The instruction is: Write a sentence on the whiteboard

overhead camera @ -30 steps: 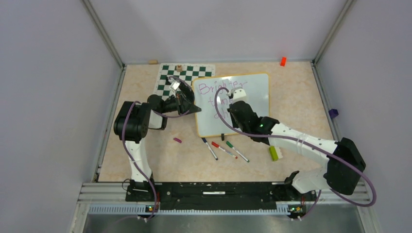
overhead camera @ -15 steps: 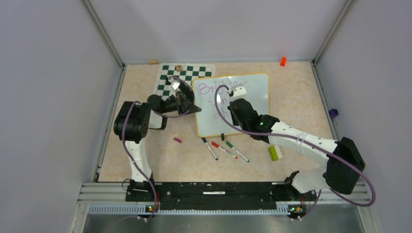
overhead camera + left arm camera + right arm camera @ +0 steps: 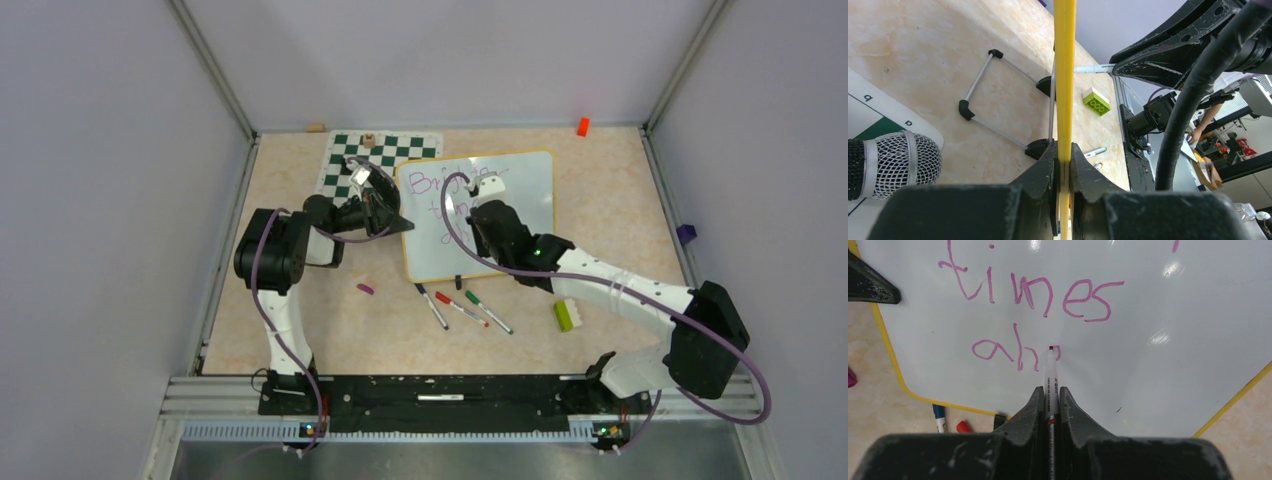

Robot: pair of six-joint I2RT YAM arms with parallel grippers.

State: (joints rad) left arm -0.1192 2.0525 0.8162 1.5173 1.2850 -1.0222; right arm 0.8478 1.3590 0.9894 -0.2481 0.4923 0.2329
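The whiteboard (image 3: 525, 195), glossy white with a yellow rim, stands tilted on its wire stand. My left gripper (image 3: 398, 223) is shut on its left edge; in the left wrist view the yellow rim (image 3: 1064, 75) runs between the fingers of this gripper (image 3: 1063, 150). My right gripper (image 3: 480, 222) is over the board's middle, shut on a white marker (image 3: 1051, 377) whose tip touches the board. The sentence in purple reads "Brighter" (image 3: 440, 184) in the top view, and "times" (image 3: 1033, 292) and "ah" (image 3: 1000, 350) in the right wrist view, with a small stroke at the tip.
A green-and-white chess mat (image 3: 345, 160) lies behind the left gripper. Three markers (image 3: 460, 308), a purple cap (image 3: 365, 289) and a green brick (image 3: 564, 315) lie in front of the board. An orange piece (image 3: 582, 126) sits at the back wall. A microphone (image 3: 893, 160) lies near the mat.
My right wrist has shifted slightly over the board with the marker. The left arm and the board have not moved.
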